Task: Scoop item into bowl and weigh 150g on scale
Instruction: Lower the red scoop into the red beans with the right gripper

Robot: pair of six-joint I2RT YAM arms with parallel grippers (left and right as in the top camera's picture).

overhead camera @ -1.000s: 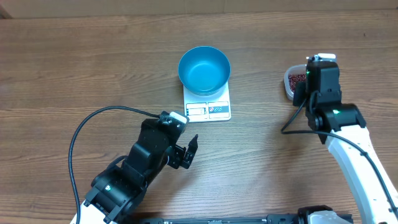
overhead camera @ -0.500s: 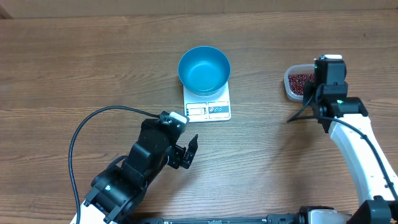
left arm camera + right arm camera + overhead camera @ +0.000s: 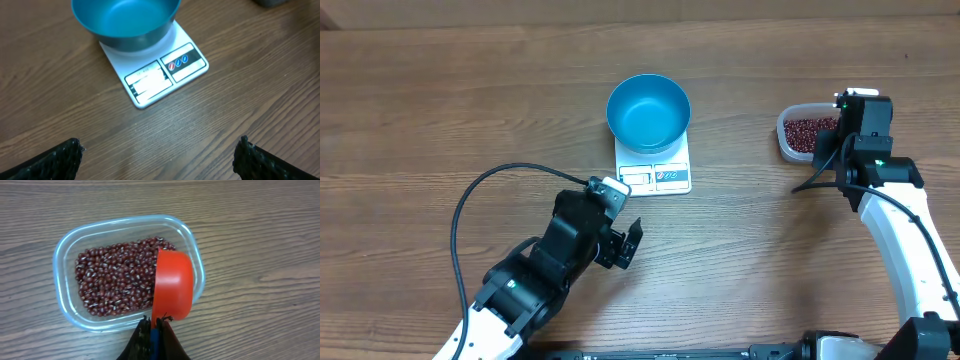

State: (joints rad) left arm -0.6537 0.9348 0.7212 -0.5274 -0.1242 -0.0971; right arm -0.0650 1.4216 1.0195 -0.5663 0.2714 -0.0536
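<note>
The blue bowl (image 3: 648, 112) stands empty on the white scale (image 3: 655, 176) at the table's middle; the left wrist view shows the bowl (image 3: 125, 20) and scale (image 3: 165, 75) ahead. My left gripper (image 3: 160, 157) is open over bare wood, short of the scale, nothing between its fingers (image 3: 60, 160). The dark red beans (image 3: 115, 280) fill a clear tub (image 3: 60, 260), seen at the right in the overhead view as tub (image 3: 788, 135). My right gripper (image 3: 154, 322) is shut on the blue handle of a red scoop (image 3: 172, 285), which hangs over the tub's right end, its outer side toward the camera.
A black cable (image 3: 470, 205) loops from the left arm across the table's left front. The right arm (image 3: 865, 150) covers the tub's right side from above. Bare wood lies between the scale and the tub.
The right arm has moved right and down, with the scoop over the tub of beans. The left arm has shifted slightly right. Both grippers keep their state.
</note>
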